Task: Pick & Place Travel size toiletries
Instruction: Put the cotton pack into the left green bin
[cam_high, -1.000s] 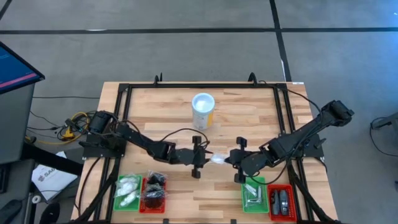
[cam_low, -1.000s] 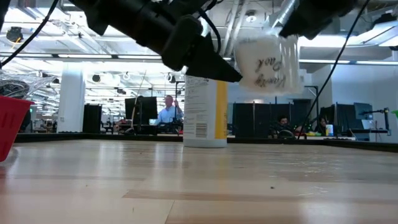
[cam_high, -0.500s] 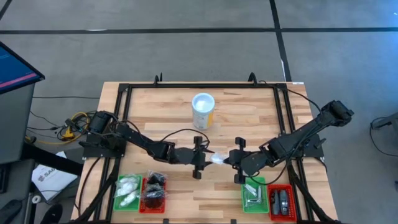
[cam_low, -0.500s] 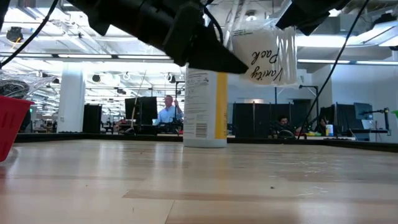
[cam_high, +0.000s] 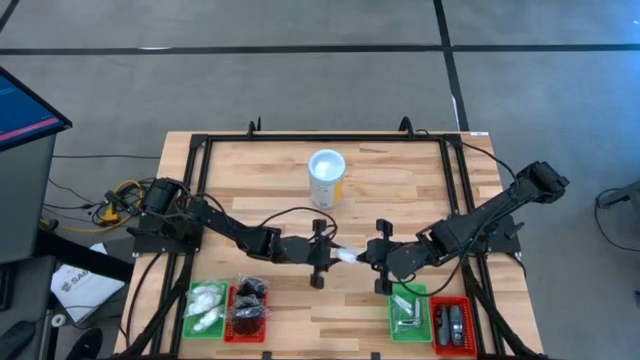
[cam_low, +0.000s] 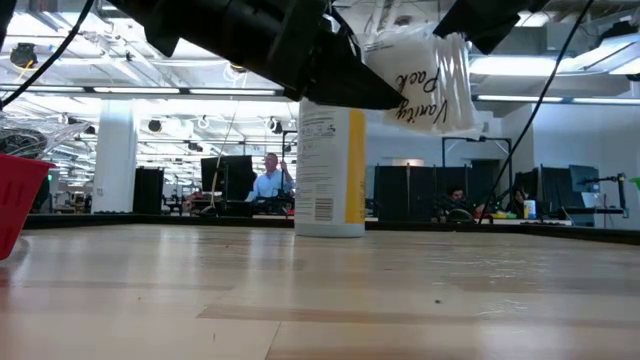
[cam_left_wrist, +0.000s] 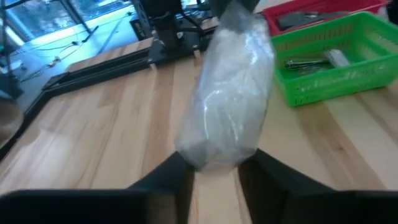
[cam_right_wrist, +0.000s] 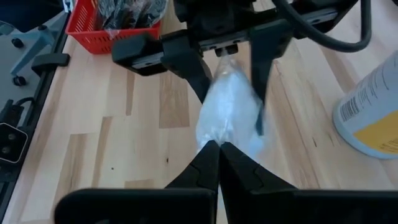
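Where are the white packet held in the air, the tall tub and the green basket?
white packet (cam_left_wrist: 227, 93), left wrist view, middle of its clear wrap.
tall tub (cam_low: 330, 170), low view, its printed label.
green basket (cam_left_wrist: 323, 87), left wrist view, its near wall.

- The white packet has its upper edge cut off in the low view, just beside the jaws.
- The red basket shows only a corner there, well apart from the jaws.
- The green basket's contents blur beyond the jaws.
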